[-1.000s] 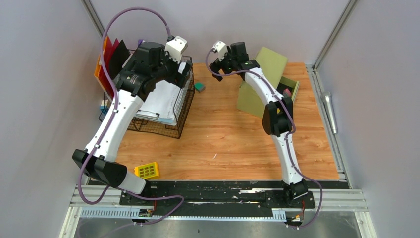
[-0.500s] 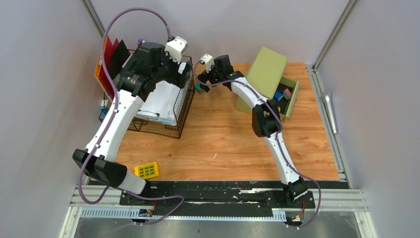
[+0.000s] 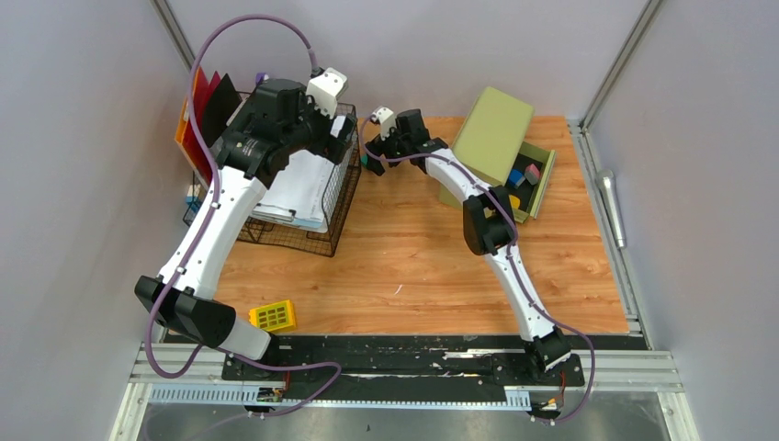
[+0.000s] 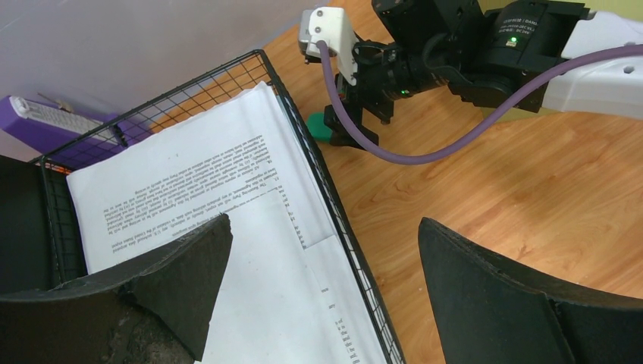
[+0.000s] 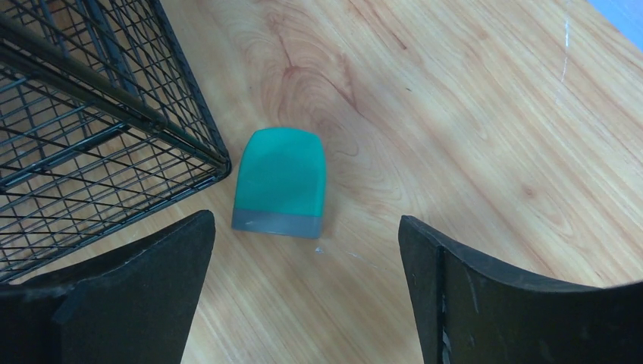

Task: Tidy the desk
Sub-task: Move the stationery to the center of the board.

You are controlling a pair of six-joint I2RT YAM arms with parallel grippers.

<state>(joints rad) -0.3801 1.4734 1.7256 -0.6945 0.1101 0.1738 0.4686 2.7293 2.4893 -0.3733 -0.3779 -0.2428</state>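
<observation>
From above, the wooden surface (image 3: 413, 257) spreads beneath both arms, and the right end effector (image 3: 372, 158) hangs over its far part beside a wire basket (image 3: 303, 241). The left wrist view shows the left end effector (image 4: 326, 258), released, above papers (image 4: 182, 189) in that basket. The right wrist view shows the right end effector released and empty just over the surface, a green block (image 5: 279, 182) lying ahead of its fingers.

teal block (image 3: 366, 166) mostly hidden under right gripper (image 3: 371, 157); drawer blocks (image 3: 524, 176) indistinct
</observation>
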